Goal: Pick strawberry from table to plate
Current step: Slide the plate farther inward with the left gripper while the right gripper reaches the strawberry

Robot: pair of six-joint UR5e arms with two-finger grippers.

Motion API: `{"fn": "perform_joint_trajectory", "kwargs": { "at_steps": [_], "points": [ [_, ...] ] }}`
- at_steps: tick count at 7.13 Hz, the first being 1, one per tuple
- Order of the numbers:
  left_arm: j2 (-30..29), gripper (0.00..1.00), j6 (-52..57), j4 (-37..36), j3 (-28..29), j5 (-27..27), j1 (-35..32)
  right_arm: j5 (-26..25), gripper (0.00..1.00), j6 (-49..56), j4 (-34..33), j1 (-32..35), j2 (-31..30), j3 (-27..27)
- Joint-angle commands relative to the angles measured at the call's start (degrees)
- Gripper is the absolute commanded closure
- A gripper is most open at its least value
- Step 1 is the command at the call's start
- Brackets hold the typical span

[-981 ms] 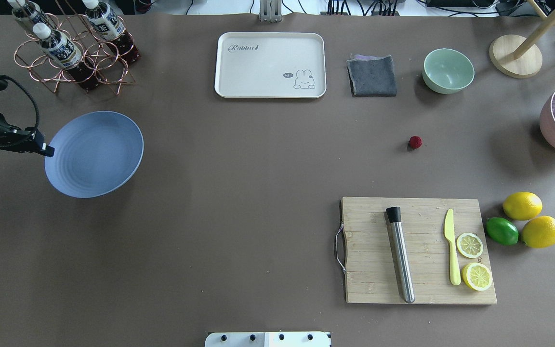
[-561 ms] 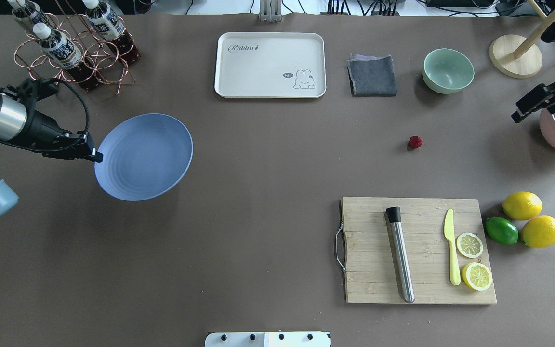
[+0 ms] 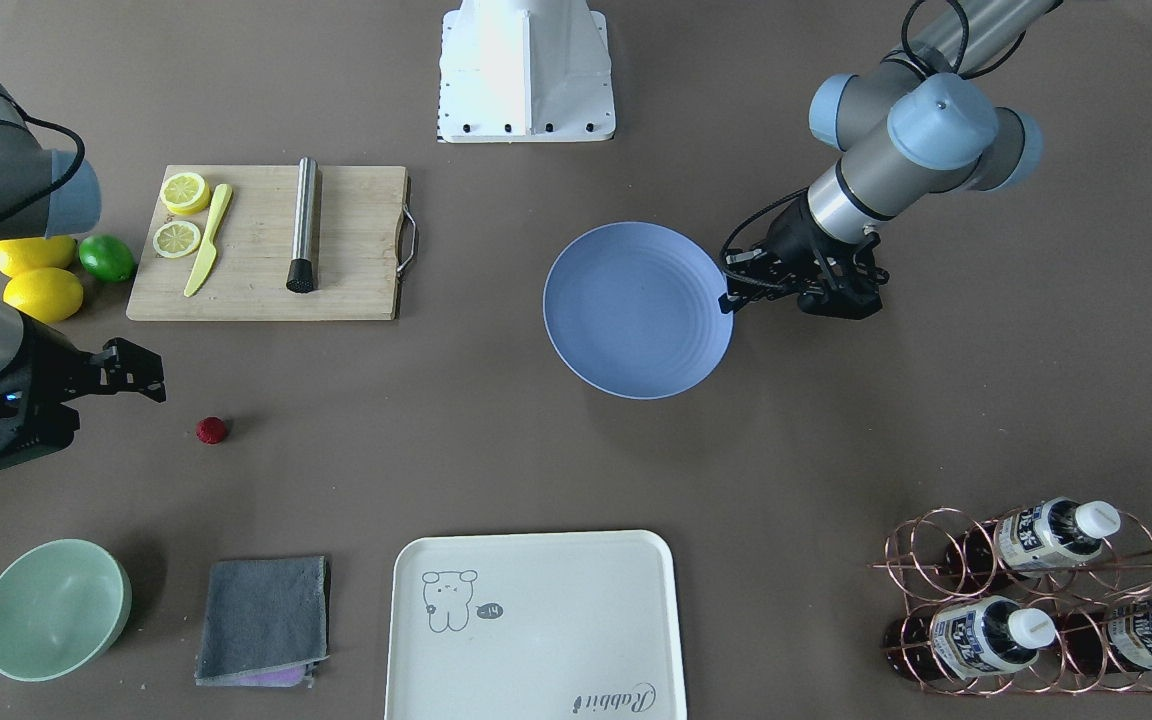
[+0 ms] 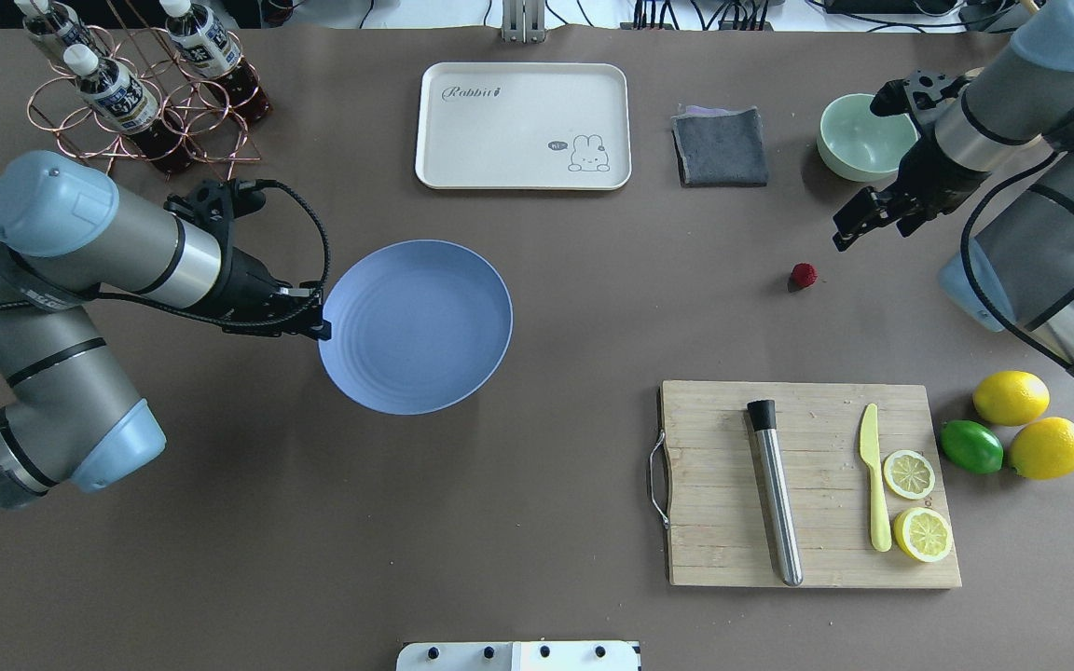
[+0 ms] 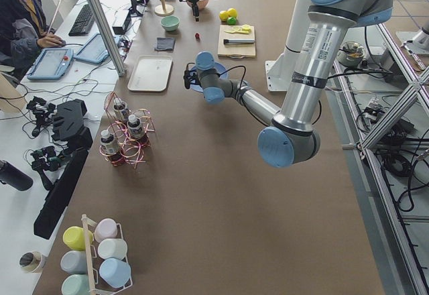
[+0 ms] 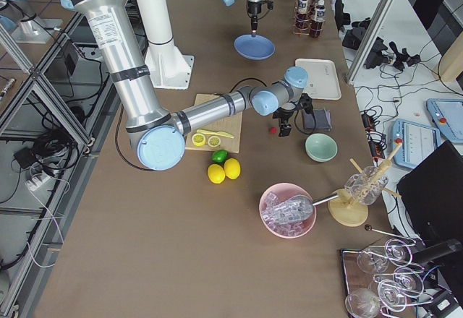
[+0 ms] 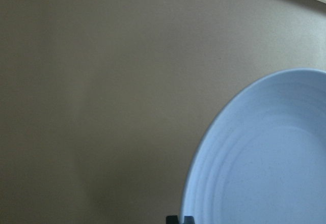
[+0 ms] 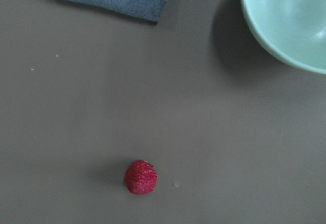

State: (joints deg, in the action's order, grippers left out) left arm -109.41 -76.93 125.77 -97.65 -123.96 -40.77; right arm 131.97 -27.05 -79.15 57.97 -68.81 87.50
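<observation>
The strawberry (image 4: 804, 274) (image 3: 211, 430) (image 8: 141, 177), small and dark red, lies on the bare table (image 4: 537, 466) between the green bowl and the cutting board. My right gripper (image 4: 846, 233) (image 3: 141, 372) hovers open just to its right and a little farther back, not touching it. The blue plate (image 4: 416, 326) (image 3: 636, 310) (image 7: 265, 158) is empty. It hangs slightly tilted over the middle-left of the table, with my left gripper (image 4: 321, 326) (image 3: 729, 298) shut on its left rim.
A cutting board (image 4: 714, 485) with a muddler, a knife and lemon slices lies near the strawberry. Lemons and a lime (image 4: 969, 444) sit to the board's right. At the back stand a green bowl (image 4: 866, 135), a grey cloth (image 4: 722, 146), a cream tray (image 4: 523, 126) and a bottle rack (image 4: 145, 93).
My left arm has carried the plate rightward from the table's left edge toward the middle. My right arm has come in from the right edge to beside the strawberry.
</observation>
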Motion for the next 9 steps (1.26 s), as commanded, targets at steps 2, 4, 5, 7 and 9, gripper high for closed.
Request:
{"fn": "perform_joint_trajectory", "kwargs": {
  "at_steps": [2, 4, 5, 7, 9],
  "points": [
    [-2.55, 1.0, -3.39, -0.88, -0.08, 3.9, 4.64, -4.17, 0.04, -3.89, 3.9, -4.52, 3.24, -4.34],
    [-3.35, 1.0, -4.19, -1.05, 0.0, 6.61, 7.26, -5.05, 0.14, -3.89, 5.15, -5.67, 2.99, -5.41],
    [-3.18, 1.0, -4.19, -1.05, 0.01, 7.93, 8.24, -5.93, 0.17, -3.89, 5.15, -6.2, 2.9, -5.41],
    [-3.17, 1.0, -4.54, -1.05, 0.18, 9.09, 9.74, -6.11, 0.3, -4.06, 5.15, -6.81, 2.63, -5.41],
    [-3.17, 1.0, -4.54, -1.05, 0.18, 9.18, 10.53, -6.64, 0.44, -4.59, 5.15, -7.17, 2.63, -5.41]
  ]
}}
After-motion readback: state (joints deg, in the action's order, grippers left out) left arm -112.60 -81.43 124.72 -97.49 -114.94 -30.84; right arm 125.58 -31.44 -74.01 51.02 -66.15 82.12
